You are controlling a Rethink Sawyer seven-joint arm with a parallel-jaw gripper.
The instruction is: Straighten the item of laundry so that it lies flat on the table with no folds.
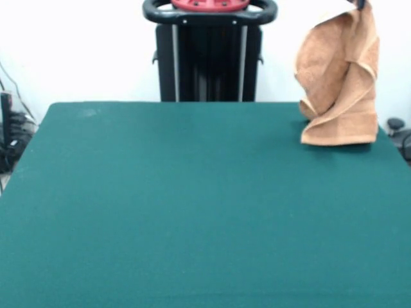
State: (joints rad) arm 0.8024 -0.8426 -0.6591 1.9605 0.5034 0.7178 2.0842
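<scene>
The item of laundry, a light-brown terry towel, hangs folded and twisted at the far right of the view. Its top corner runs up to the picture's top edge, where only a dark tip of my gripper shows, shut on the towel. The towel's lower edge, with a woven border band, rests on the green table near the far right corner and casts a small shadow there. The rest of the arm is out of view.
The black pedestal with a red top stands behind the table's far edge. Dark cables and gear lie off the left side. A dark object sits off the right edge near the towel.
</scene>
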